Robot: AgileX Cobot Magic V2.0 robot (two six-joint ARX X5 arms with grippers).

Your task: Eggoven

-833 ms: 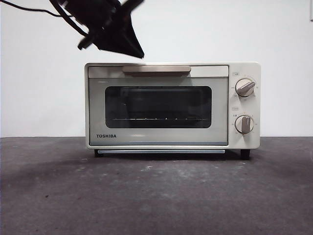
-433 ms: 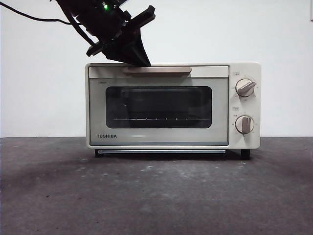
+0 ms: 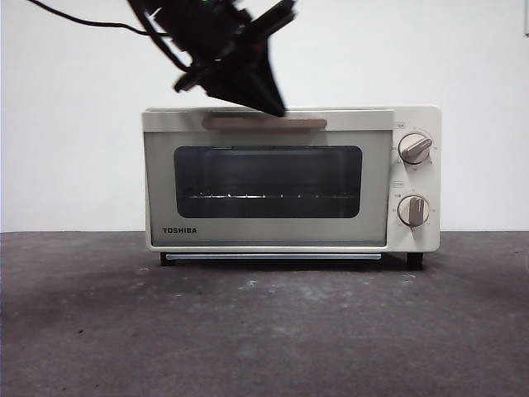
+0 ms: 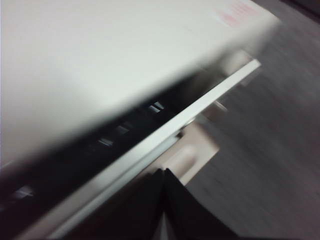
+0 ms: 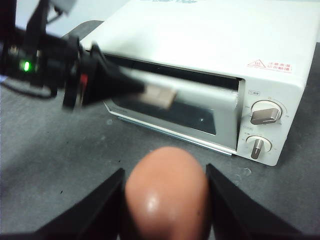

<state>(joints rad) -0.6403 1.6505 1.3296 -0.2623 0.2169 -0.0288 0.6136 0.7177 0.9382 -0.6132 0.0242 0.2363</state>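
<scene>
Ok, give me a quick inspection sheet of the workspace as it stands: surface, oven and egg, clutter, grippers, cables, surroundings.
Surface: dark grey table, scuffed with pale marks.
Oven: upright; door pulled slightly ajar at the top, a dark gap showing in both wrist views.
Egg: reddish-brown, between the right gripper's jaws, away from the oven.
Clutter: nothing seen.
Left gripper: jaws together, on the tan handle.
Right gripper: shut on the egg, waiting in front of the oven.
Cables: one black cable trailing from the left arm.
Surroundings: plain white wall.
</scene>
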